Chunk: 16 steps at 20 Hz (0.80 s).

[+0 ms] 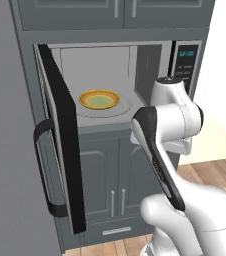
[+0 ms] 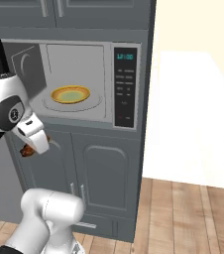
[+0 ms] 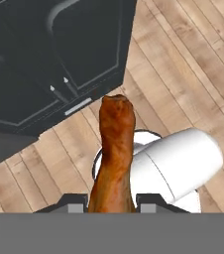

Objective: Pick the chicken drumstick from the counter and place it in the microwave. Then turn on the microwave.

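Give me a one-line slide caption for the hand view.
Gripper shut on the drumstick, pointing down at the wood floor beside the grey cabinets.

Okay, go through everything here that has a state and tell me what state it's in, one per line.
microwave: door swung open
yellow plate: empty, on the turntable inside
chicken drumstick: held between the fingers, outside the microwave
gripper: shut on the drumstick
microwave display: lit

microwave (image 1: 150, 55) door (image 1: 60, 130) swung wide, cavity open, yellow plate (image 1: 99, 99) on its floor
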Motion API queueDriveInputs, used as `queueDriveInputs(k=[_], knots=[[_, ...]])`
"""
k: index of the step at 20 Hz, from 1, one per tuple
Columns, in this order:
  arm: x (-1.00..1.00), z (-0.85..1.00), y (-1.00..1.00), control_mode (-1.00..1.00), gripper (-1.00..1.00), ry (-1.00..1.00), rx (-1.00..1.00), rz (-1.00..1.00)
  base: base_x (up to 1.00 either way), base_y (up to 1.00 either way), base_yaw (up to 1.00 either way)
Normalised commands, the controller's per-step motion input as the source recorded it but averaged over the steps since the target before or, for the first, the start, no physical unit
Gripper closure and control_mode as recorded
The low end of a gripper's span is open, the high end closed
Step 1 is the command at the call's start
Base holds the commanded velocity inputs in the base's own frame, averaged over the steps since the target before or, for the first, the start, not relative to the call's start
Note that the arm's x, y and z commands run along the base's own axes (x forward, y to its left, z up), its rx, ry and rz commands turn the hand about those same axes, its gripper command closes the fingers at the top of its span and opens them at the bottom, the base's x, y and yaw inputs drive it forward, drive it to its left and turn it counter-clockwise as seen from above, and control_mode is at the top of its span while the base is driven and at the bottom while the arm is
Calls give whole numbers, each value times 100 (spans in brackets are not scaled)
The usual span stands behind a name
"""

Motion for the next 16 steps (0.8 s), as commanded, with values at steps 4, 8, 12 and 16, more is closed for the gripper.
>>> queueDriveInputs(k=[4,8,12,16], knots=[[11,49,9,-100,100,-27,0,27,0,0,0],[45,37,1,-100,100,-22,0,25,0,0,0],[74,8,0,-100,100,-11,0,20,0,0,0],[72,0,9,-100,100,-4,0,14,0,0,0]])
